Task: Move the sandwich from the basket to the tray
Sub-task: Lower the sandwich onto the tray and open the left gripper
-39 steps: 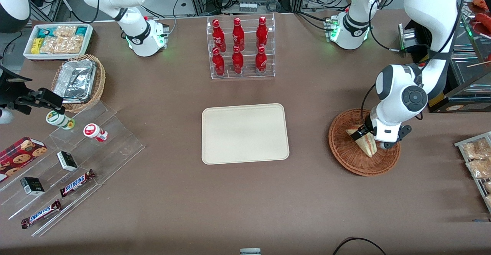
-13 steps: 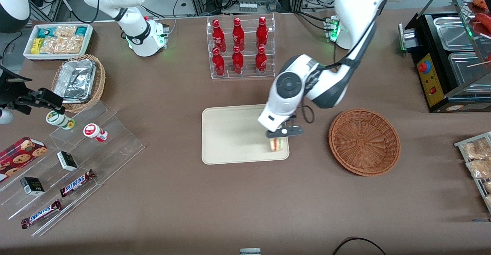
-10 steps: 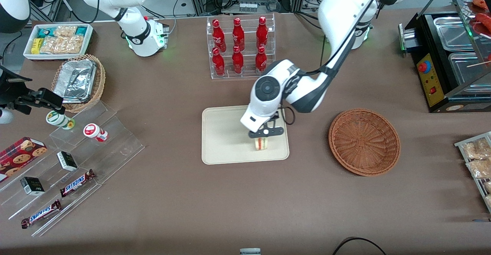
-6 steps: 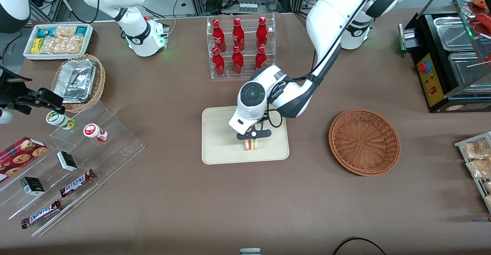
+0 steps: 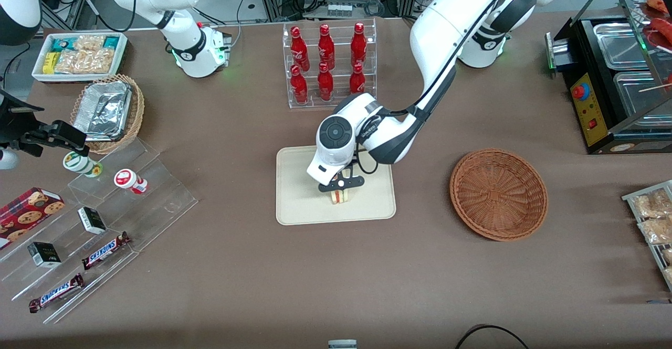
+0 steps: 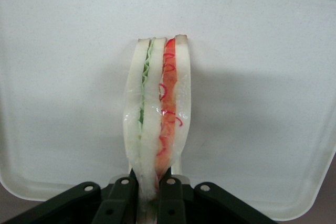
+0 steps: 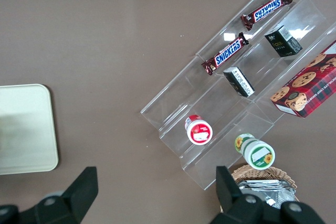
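Observation:
The sandwich [image 5: 339, 196] [image 6: 156, 114], a clear-wrapped white wedge with red and green filling, hangs just above the cream tray [image 5: 299, 202] [image 6: 262, 77]. My left gripper [image 5: 340, 185] [image 6: 149, 192] is shut on the sandwich's narrow end, over the middle of the tray. The filling edge faces the wrist camera. Whether the sandwich touches the tray cannot be told. The round reddish-brown basket [image 5: 498, 193] stands empty beside the tray, toward the working arm's end of the table.
A clear rack of red bottles [image 5: 328, 65] stands farther from the front camera than the tray. A tan basket with foil trays [image 5: 107, 112], a white snack bin [image 5: 79, 55] and clear stepped shelves with snacks [image 5: 94, 233] lie toward the parked arm's end. A food warmer [image 5: 614, 76] sits toward the working arm's end.
The gripper lifted the sandwich out of the basket and carried it over the tray. In the last second it moved on from the tray's edge nearest the basket to its middle.

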Controlling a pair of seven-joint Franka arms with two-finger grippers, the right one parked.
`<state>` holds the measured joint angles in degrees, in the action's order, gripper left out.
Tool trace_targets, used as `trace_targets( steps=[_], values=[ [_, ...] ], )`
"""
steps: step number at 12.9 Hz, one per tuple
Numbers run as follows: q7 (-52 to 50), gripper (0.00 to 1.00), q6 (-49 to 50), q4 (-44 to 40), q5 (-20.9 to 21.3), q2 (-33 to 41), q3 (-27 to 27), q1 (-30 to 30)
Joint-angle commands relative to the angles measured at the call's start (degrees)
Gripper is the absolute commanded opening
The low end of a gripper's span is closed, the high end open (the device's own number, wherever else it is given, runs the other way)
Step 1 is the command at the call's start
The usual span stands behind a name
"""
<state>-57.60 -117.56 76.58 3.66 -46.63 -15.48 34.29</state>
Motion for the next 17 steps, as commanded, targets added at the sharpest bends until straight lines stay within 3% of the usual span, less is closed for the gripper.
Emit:
trace_targets(
  steps=[1, 2, 3, 7, 13, 17],
  values=[
    [-2.3, 0.09, 0.1, -2.2, 0.6, -1.3, 0.7, 1.0],
    [-2.3, 0.91, 0.0, -2.2, 0.6, -1.4, 0.7, 1.0],
    [-2.3, 1.0, 0.0, -2.2, 0.7, -1.3, 0.8, 1.1],
    [-2.1, 1.0, 0.9, -2.2, 0.7, 0.5, 0.8, 1.0],
    [-0.3, 1.0, 10.5, -3.7, 0.2, 8.3, 0.9, -1.0],
    [10.3, 1.0, 18.9, -2.8, 0.0, 14.0, 1.0, -6.1]
  ],
)
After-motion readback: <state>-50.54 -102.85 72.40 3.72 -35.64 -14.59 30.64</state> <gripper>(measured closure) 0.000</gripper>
